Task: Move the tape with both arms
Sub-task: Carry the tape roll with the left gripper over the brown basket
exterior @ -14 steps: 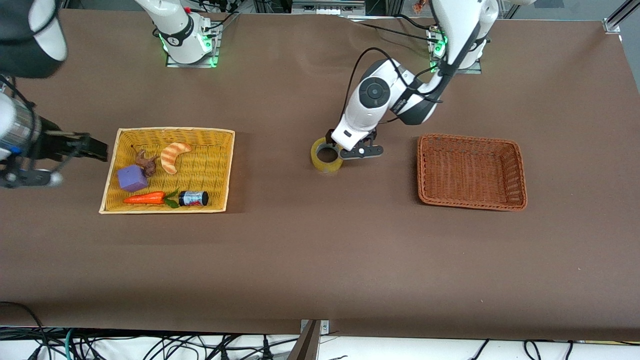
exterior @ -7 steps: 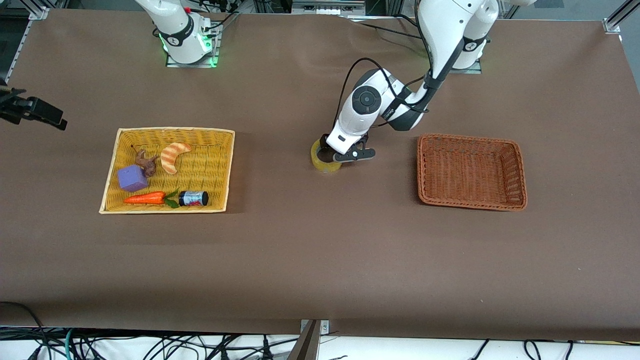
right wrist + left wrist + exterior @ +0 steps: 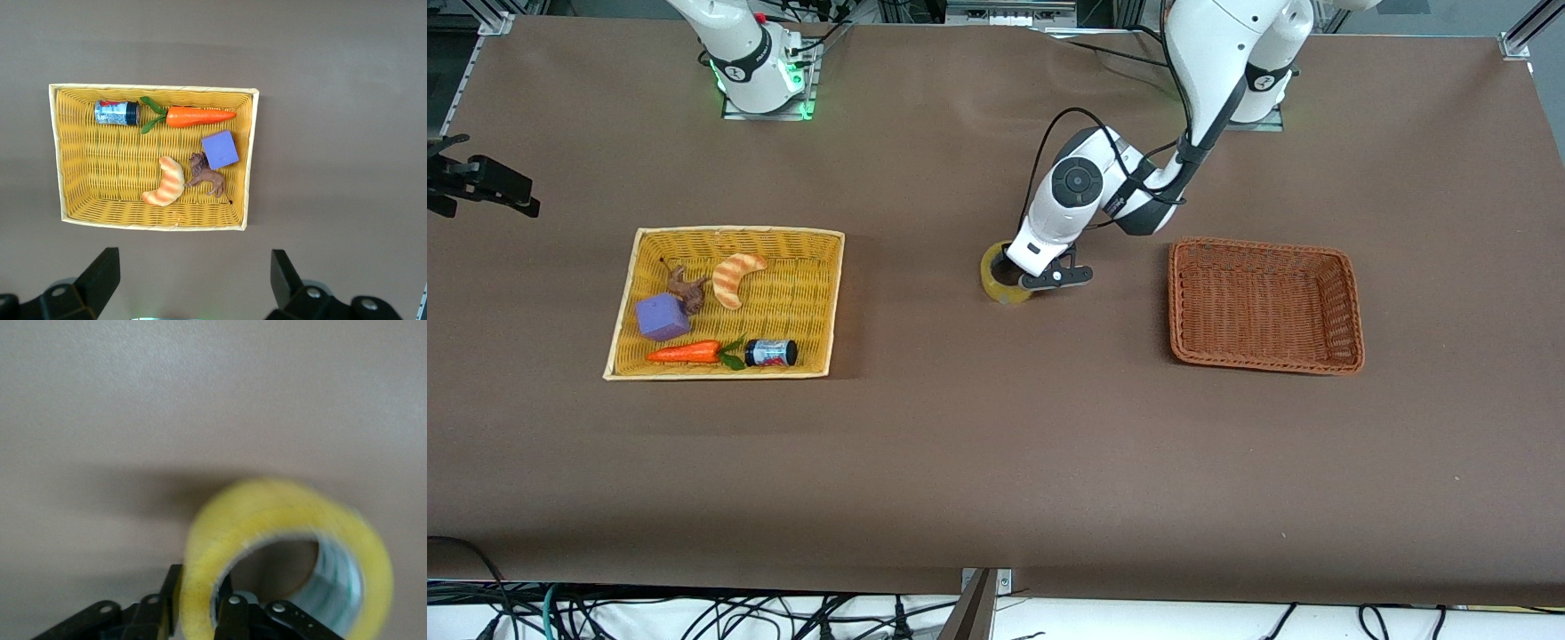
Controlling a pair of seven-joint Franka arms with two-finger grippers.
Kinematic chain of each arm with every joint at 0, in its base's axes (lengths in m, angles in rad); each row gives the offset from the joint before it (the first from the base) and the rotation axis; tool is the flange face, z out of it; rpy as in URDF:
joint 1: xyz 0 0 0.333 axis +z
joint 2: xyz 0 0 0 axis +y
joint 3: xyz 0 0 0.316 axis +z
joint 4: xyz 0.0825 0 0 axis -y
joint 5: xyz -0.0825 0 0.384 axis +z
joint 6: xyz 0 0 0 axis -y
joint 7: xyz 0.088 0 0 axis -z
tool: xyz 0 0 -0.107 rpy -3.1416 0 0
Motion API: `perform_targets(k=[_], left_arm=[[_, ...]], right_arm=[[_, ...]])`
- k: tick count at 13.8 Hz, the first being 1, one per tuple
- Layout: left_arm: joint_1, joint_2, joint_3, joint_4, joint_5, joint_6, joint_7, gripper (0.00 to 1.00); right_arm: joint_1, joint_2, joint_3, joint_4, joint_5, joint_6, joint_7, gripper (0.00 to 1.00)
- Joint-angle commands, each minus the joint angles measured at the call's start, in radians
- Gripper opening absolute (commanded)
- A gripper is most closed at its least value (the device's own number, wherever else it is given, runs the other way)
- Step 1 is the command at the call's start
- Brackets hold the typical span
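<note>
- The left gripper (image 3: 1024,269) is down at the tape (image 3: 1003,278), which stands in the middle of the table (image 3: 996,462), between the yellow basket (image 3: 831,293) and the brown basket (image 3: 1263,360).
- In the left wrist view one finger (image 3: 230,617) sits inside the ring and the other outside, with the tape's yellow wall (image 3: 200,587) between them. They look close against that wall, though whether they actually pinch it I cannot tell.
- Change over the last second: the left arm has drawn in and dropped, so its gripper now covers more of the ring than it did. The tape itself has barely shifted on the table.
- The right gripper (image 3: 190,283) has pulled well away. A second ago it already hung high just beside the yellow basket; now it is high and farther from that basket, fingers spread wide and holding nothing. That arm waits.
- The yellow basket holds a croissant toy (image 3: 165,182), a carrot (image 3: 199,117), a purple block (image 3: 220,149), a small lion figure (image 3: 205,175) and a little can (image 3: 117,113).
- My reading: the first arm's part is over and the left arm is at the pick-up. Next would be a firm squeeze, a lift, and a carry to the brown basket just beside this gripper.
- Risk: the grip is on one wall only, so the ring could tip or swing when lifted.
</note>
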Motion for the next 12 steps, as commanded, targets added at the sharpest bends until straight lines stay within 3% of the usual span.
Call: perform_targets(k=[1,4,8,12], left_arm=[[0.0,-0.046,0.01,0.003,0.009,-0.034,-0.004,0.0],[0.081,-0.182,0.01,0.006,0.01,-0.184,0.089,0.0],[0.282,-0.379,0.022,0.013,0.007,-0.454,0.489,0.0],[0.304,-0.442,0.244,0.01,0.007,-0.628,0.897,0.0]], right_arm=[[-0.002,0.018,0.0,0.025,0.02,-0.001,-0.016,1.0],[-0.002,0.019,0.0,0.025,0.022,-0.003,-0.014,1.0],[-0.001,0.019,0.002,0.025,0.028,-0.003,-0.017,1.0],[-0.001,0.019,0.002,0.025,0.029,-0.003,-0.017,1.0]])
